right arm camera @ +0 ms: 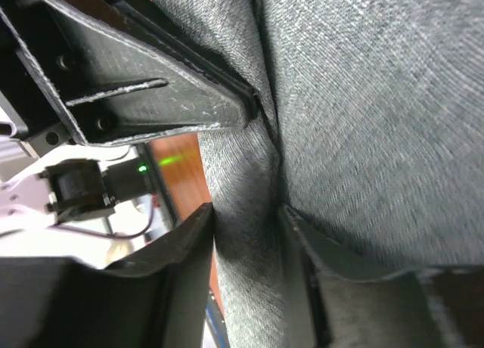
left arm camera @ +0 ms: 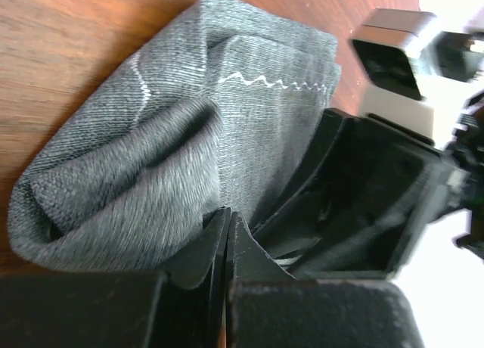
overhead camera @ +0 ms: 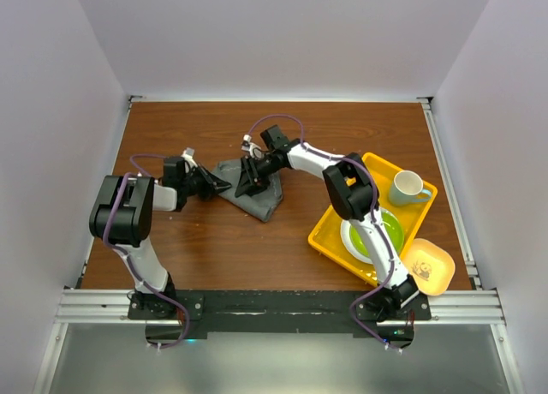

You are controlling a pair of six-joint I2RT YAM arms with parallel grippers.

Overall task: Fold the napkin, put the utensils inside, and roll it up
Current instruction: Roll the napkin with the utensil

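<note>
A large dark grey fabric napkin (overhead camera: pixel 257 197) lies bunched and creased on the brown wooden desk (overhead camera: pixel 197 248), a little left of centre and nearer the far edge than the near one. A thin pale zigzag stitched line (left arm camera: pixel 272 82) runs along one folded edge of it.

The left tool (overhead camera: pixel 224 187) lies low over the desk at the napkin's left corner. In the left wrist view its two black fingers (left arm camera: pixel 212 242) are pressed flat together, and a raised fold of the cloth runs right up to their tips. The right wrist view shows that same tip at the head of a deep crease, so it seems to pinch the napkin's edge.

The right tool (overhead camera: pixel 248 184) reaches in from the right and points down onto the middle of the napkin, just beside the left tool. Its jaws stand apart, and a loose ridge of grey cloth lies between the two fingers (right arm camera: pixel 189 272), filling most of the gap.

On the right side of the desk, well apart from the napkin, sits a yellow plastic rectangular tray (overhead camera: pixel 330 227). It holds a round plate with a green centre (overhead camera: pixel 394 231), partly hidden by the right arm, and a pale mug (overhead camera: pixel 409 188) in its far corner. A small yellow dish with a printed figure (overhead camera: pixel 431 265) sits at the tray's near right corner
</note>
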